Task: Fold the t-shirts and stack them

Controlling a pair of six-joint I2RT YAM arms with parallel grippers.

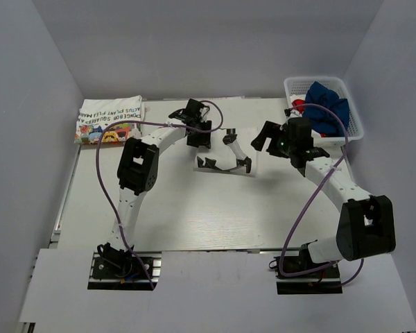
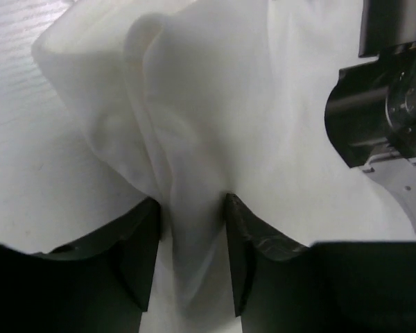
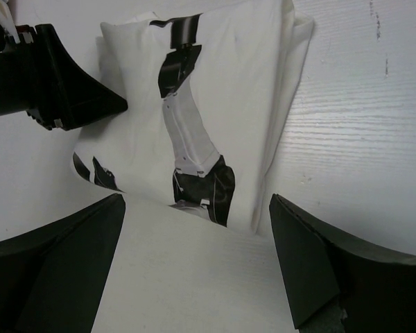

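Both arms are the same build: white tube links with chunky black joint housings. The left arm (image 1: 135, 180) sits around 8 o'clock in the overhead view, the right arm (image 1: 347, 201) around 4. Each has a purple cable (image 1: 105, 194) looping from base to wrist. The jaws are matte black wedges. Tiny green light (image 1: 282, 146) on the right wrist.

The pale wood-grain worktop (image 1: 194, 215) carries a folded t-shirt (image 1: 109, 119) with colourful print at its far left corner, a white t-shirt (image 1: 225, 163) with black print mid-table, and a white basket (image 1: 298, 79) far right.
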